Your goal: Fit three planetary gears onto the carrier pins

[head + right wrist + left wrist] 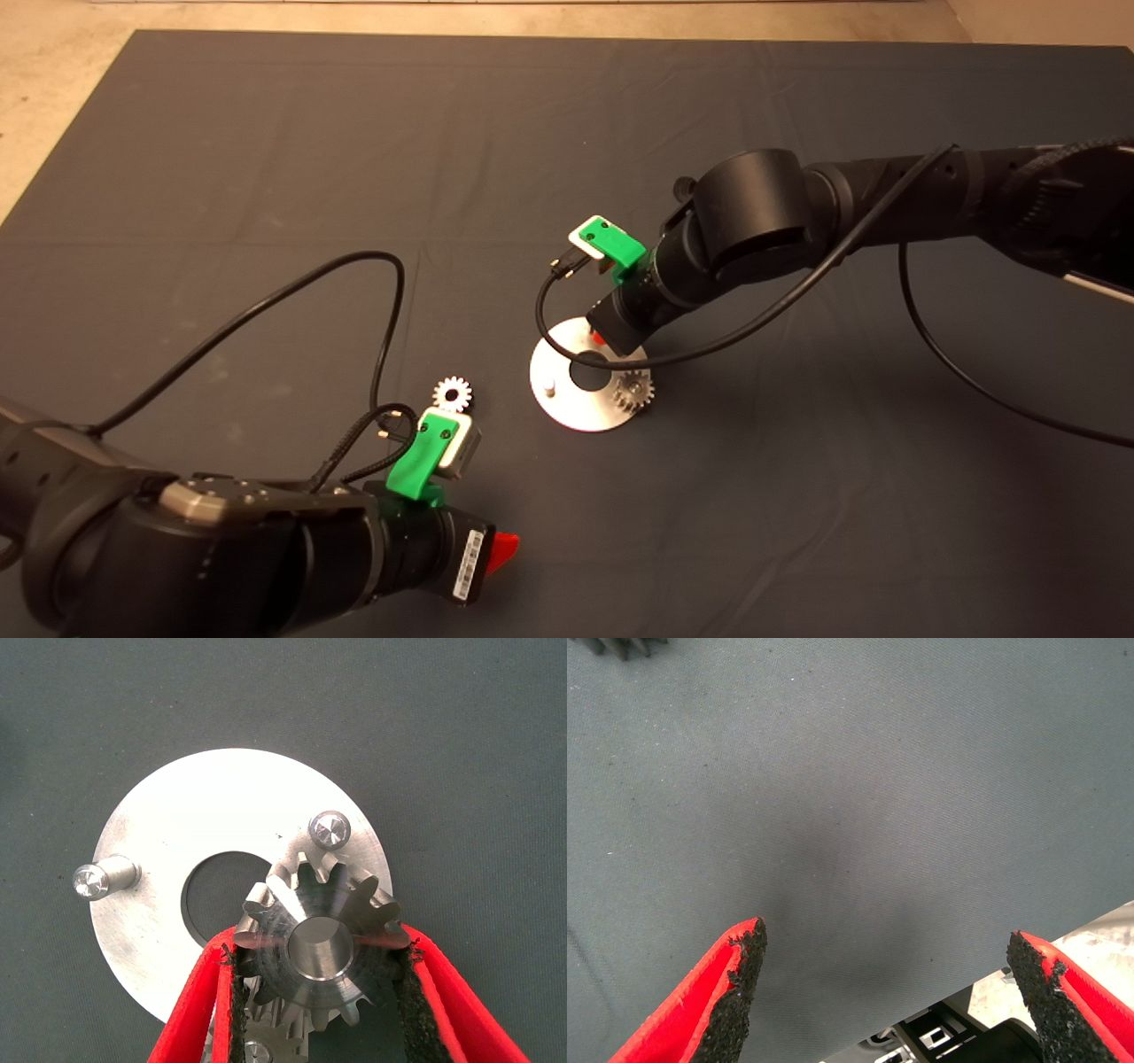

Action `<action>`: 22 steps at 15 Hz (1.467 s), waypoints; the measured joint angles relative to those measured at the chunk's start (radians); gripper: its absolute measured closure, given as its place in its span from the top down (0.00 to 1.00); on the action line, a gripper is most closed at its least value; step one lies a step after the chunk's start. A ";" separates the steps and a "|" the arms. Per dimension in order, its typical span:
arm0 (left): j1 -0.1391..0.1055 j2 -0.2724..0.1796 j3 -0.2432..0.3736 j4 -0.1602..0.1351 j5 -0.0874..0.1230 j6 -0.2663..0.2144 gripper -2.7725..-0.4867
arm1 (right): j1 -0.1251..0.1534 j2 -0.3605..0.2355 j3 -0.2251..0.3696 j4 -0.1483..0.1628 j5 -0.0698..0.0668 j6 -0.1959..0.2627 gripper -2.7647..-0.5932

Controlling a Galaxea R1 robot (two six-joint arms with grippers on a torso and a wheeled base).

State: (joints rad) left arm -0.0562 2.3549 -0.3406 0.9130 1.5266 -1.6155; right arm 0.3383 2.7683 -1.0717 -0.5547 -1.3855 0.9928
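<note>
Left gripper: I have it parked low at the near left of the mat. Its fingers are wide apart and hold nothing.

Loose gear: It lies flat on the mat, just past the left gripper and left of the disc. I think it goes on last.

Disc: It sits flat mid-mat, with a big hole in the middle.

Pins: I see 2 bare pins, 1 at the left rim and 1 just beside my held gear.

Set gear: 1 gear is on the disc's right side, so 1 of 3 looks done.

Right gripper: It hangs over the disc and pinches a gear by its sides, hole facing up.

My step: I want the gear's hole right over the bare pin beside it. It looks a bit off now.

How to do it well: I would slide over slowly, keep the gear flat, lower gently, and let go only once it drops down the pin.
</note>
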 joint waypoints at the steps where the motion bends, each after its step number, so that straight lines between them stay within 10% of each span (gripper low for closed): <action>1: 0.000 0.000 0.000 0.000 0.000 0.000 0.63 | 0.000 0.003 -0.005 0.000 -0.003 0.000 0.14; 22: -0.014 0.000 0.000 0.000 0.000 0.000 0.63 | -0.021 0.066 -0.141 -0.007 0.003 -0.054 0.14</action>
State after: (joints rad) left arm -0.0700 2.3544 -0.3406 0.9126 1.5268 -1.6155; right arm 0.3170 2.8343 -1.2132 -0.5613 -1.3821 0.9385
